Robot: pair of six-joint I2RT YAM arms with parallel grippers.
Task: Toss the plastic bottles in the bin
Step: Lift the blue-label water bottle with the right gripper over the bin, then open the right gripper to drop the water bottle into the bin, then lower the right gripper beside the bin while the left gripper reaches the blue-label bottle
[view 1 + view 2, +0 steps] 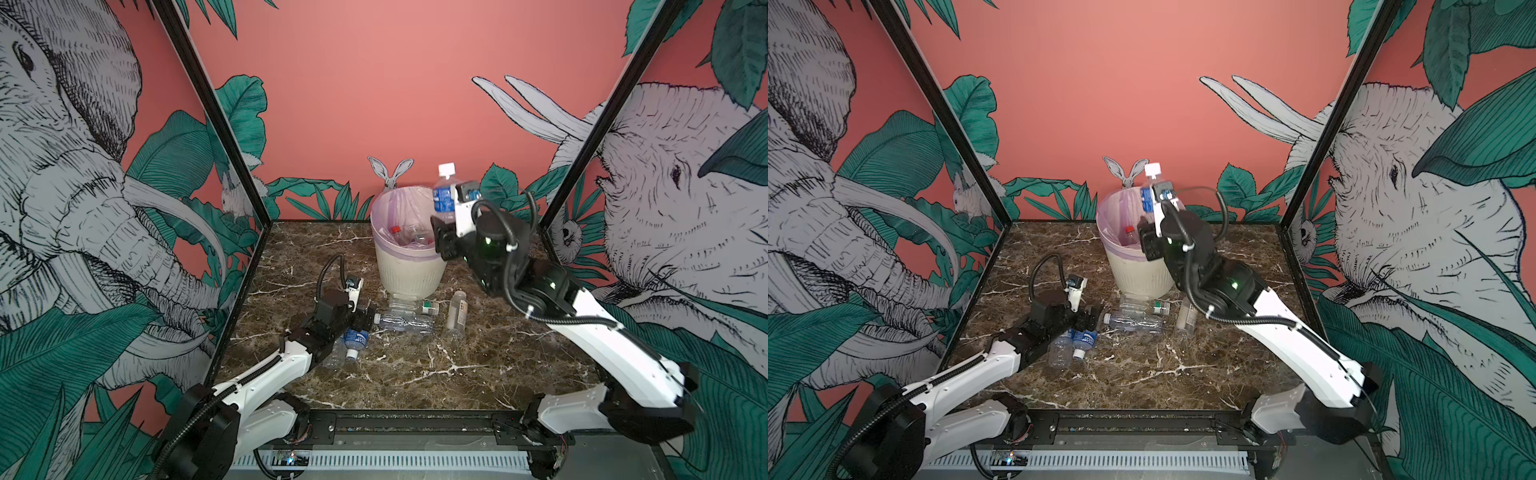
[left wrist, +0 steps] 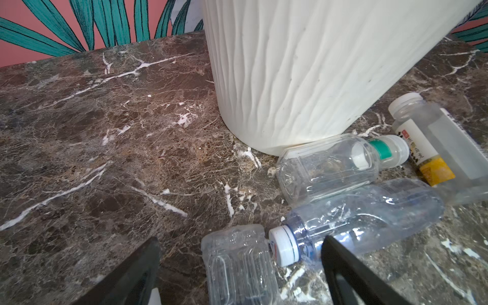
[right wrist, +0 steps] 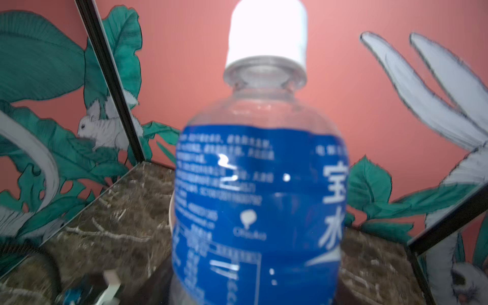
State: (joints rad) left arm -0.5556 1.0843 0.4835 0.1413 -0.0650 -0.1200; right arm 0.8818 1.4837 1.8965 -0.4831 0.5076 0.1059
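The left gripper (image 2: 241,239) hovers above the table with its jaws wide, left of the clear bottles (image 1: 405,322) lying just before the bin (image 1: 409,266). At the right gripper (image 1: 444,232) a blue-label bottle (image 1: 444,195) stands upright above the bin's right rim. Whether the jaws grip it cannot be told. A release more over the opening seems safer.

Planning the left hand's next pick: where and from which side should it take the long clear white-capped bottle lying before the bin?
Probably grip the long clear bottle across its body just behind the neck, the left hand coming down from above. It lies flat on its side, cap toward that hand, but only the near flank looks free there; a green-banded bottle crowds its far flank.
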